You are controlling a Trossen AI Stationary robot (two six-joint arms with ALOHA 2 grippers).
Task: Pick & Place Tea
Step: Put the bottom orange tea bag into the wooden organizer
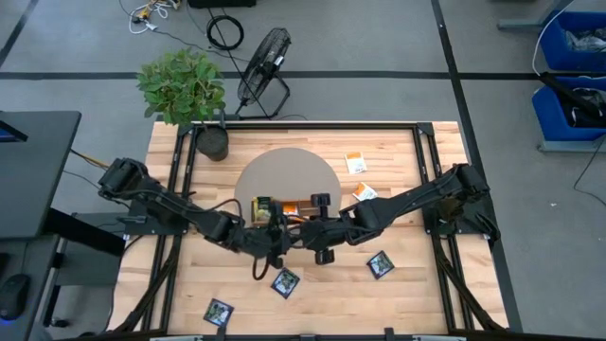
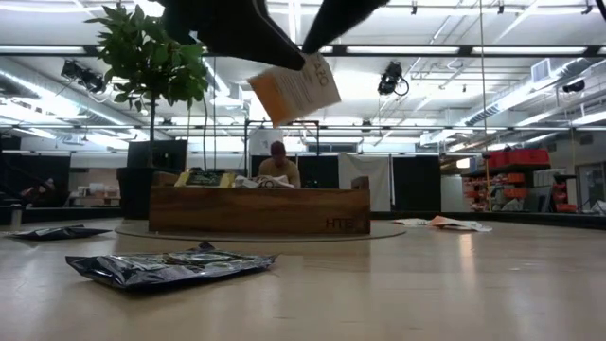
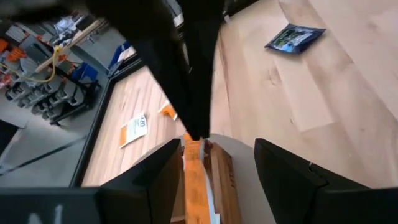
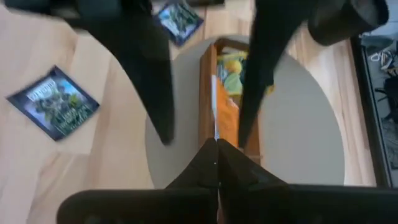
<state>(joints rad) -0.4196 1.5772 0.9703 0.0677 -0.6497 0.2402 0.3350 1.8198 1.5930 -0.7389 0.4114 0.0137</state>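
My right gripper [image 4: 216,154] is shut on an orange-and-white tea sachet [image 2: 295,90], which hangs over the long wooden tray [image 1: 284,206] on the round grey mat [image 1: 312,170]. My left gripper [image 3: 217,180] is open at the same spot. Its two fingers stand on either side of the hanging sachet [image 3: 193,168], which is close to one finger; I cannot tell whether they touch. Yellow-green sachets [image 4: 231,68] lie in the tray. Three dark navy sachets [image 1: 380,264] [image 1: 285,282] [image 1: 219,312] lie flat on the near half of the table, and two orange-and-white ones [image 1: 355,163] [image 1: 365,192] at the far right. My right gripper pinches the sachet's upper edge [image 4: 217,134] between its two shut fingers. The fingers slant down from the table's right side. The sachet hangs below them, tilted, clear of the tray and the table.
A potted plant [image 1: 210,140] stands at the table's far left corner. A black frame [image 1: 421,161] runs round the table top. A navy sachet [image 2: 170,267] lies close to the low camera. A person [image 2: 277,166] sits beyond the table.
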